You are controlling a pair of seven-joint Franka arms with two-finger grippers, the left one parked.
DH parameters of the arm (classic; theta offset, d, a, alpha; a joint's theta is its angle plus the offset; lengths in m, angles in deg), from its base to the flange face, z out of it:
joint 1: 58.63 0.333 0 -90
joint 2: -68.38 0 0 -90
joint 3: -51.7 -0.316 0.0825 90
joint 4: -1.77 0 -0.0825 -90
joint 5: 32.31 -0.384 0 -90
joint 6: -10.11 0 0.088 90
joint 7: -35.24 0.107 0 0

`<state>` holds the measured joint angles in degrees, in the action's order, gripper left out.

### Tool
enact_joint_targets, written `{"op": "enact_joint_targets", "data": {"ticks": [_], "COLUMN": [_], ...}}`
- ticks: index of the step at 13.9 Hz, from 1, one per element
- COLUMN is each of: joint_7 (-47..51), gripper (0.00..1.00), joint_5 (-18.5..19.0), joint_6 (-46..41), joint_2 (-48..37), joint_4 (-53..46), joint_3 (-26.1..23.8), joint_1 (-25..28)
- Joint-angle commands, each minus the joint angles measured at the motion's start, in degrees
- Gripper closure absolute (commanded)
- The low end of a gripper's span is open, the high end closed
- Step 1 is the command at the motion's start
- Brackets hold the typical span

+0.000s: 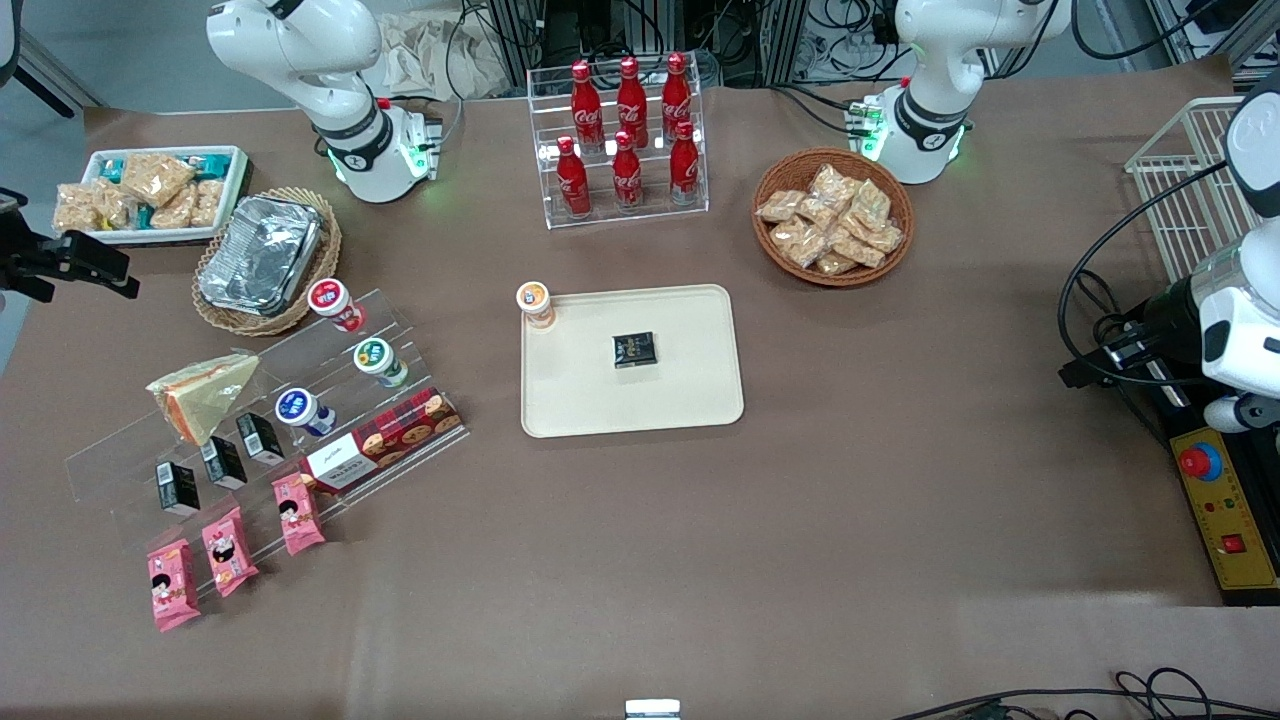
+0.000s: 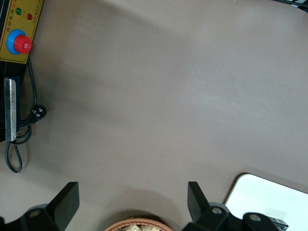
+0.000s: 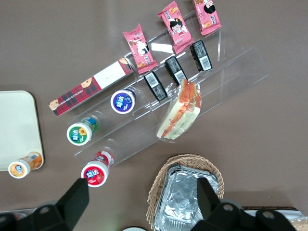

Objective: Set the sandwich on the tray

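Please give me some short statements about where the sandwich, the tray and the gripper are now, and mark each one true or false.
1. The sandwich already lies on the tray. False: it rests on the clear acrylic step stand, toward the working arm's end of the table.
2. The tray carries a small black packet. True.
3. The gripper is shut on the sandwich. False: it is open and holds nothing, hovering above the foil container and the red-lidded cup.
4. An orange-lidded cup stands at a corner of the tray. True.
5. The foil container sits in a wicker basket. True.
6. The cola bottles stand on the tray. False: they stand in a clear rack.
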<state>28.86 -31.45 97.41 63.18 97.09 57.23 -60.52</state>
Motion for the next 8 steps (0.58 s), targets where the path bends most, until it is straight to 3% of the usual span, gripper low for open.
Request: {"op": "enact_joint_targets", "data": {"ticks": [1,4,8], "joint_7": [6.17,18.14,19.3], "gripper": [0.0,0.0,0.0], "joint_5": [0.11,-0.07,-0.42], "joint_6": [-0.56,0.05,4.26], "joint_2": [0.1,0.98,3.61], "joint_4": [-0.4,-0.22,1.0], "joint_3": [0.18,0.27,4.04], "joint_1": [-0.56,-1.44,-2.24]}}
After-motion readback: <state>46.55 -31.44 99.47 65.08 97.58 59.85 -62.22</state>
